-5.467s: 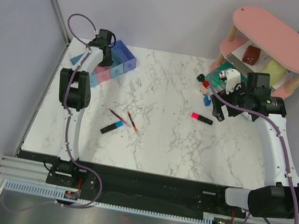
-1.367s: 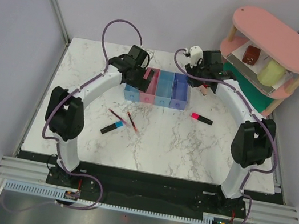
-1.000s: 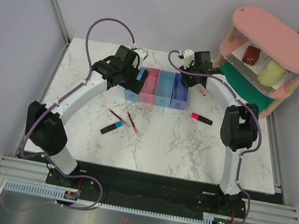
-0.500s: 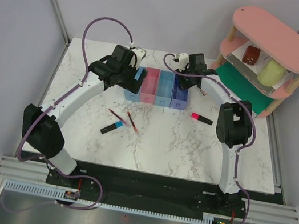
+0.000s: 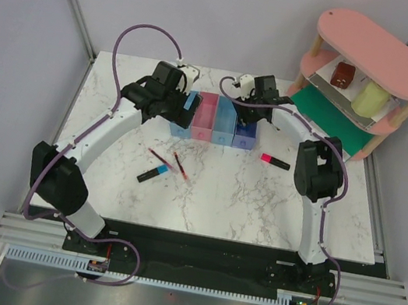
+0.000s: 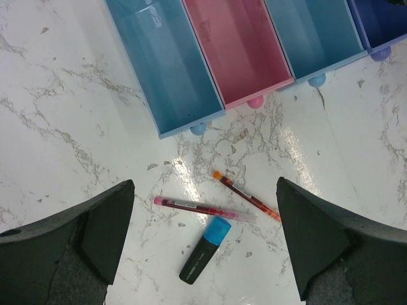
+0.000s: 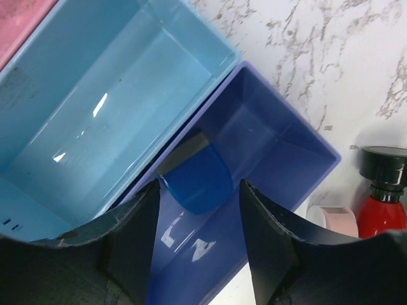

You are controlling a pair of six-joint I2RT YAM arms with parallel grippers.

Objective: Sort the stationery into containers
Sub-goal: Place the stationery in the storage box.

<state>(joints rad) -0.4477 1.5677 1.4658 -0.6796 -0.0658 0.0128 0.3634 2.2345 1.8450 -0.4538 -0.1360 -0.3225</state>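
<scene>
Presently, right gripper (image 7: 198, 189): jaws parted over the dark blue bin (image 7: 280, 149), blue eraser (image 7: 194, 178) between them, narrow gaps showing. Left gripper (image 6: 203, 184) gapes wide, empty.

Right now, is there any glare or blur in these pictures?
Left wrist view: light glares white off the marble table, and the left gripper's fingers look dark and soft-edged. Right wrist view: white glints on the floor of the light blue bin. Top view: evenly lit and sharp, only faint shadows.
</scene>
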